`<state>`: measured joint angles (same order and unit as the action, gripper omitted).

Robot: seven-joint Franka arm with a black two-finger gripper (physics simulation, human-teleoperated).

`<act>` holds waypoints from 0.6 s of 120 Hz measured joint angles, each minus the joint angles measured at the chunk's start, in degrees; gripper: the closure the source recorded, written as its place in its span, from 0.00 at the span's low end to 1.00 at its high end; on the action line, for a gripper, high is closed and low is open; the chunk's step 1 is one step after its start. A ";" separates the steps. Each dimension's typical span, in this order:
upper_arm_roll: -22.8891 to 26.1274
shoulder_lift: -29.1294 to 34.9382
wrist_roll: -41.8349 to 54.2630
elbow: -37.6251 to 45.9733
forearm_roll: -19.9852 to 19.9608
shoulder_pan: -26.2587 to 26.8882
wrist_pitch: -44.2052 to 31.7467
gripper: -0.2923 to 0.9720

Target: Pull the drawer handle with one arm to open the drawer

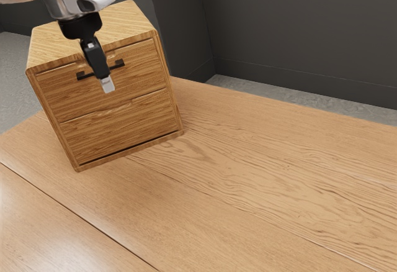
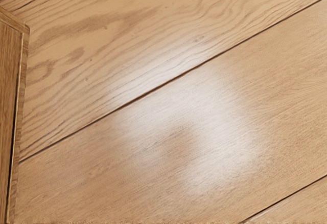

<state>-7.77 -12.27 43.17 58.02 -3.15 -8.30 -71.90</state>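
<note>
Wooden cabinet [image 1: 118, 129] stands on the table [image 1: 260, 179], at the far side on the exterior view's left. Its top drawer [image 1: 139, 73] looks shut, its front level with the lower one. The black handle [image 1: 118, 65] is a thin bar lying flat across the drawer front, and its long axis runs level from the exterior view's left to its right. It points out toward the near side. The gripper [image 1: 105, 83] hangs from above and crosses the bar at about its middle. I cannot tell if the jaws are apart or together. The wrist view shows the cabinet's edge [image 2: 7, 106] beside the bare table [image 2: 179, 132].
</note>
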 joint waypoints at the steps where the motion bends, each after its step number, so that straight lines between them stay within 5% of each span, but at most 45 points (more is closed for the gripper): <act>1: -0.01 -0.15 0.05 0.00 0.02 -0.05 0.00 0.23; 44: -0.27 -0.67 1.59 -0.08 0.74 -0.40 -0.36 0.23; 72: 2.09 -2.36 5.94 1.29 13.20 -0.11 -7.18 0.23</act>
<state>-5.68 -14.63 49.11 59.31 10.05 -8.41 -79.08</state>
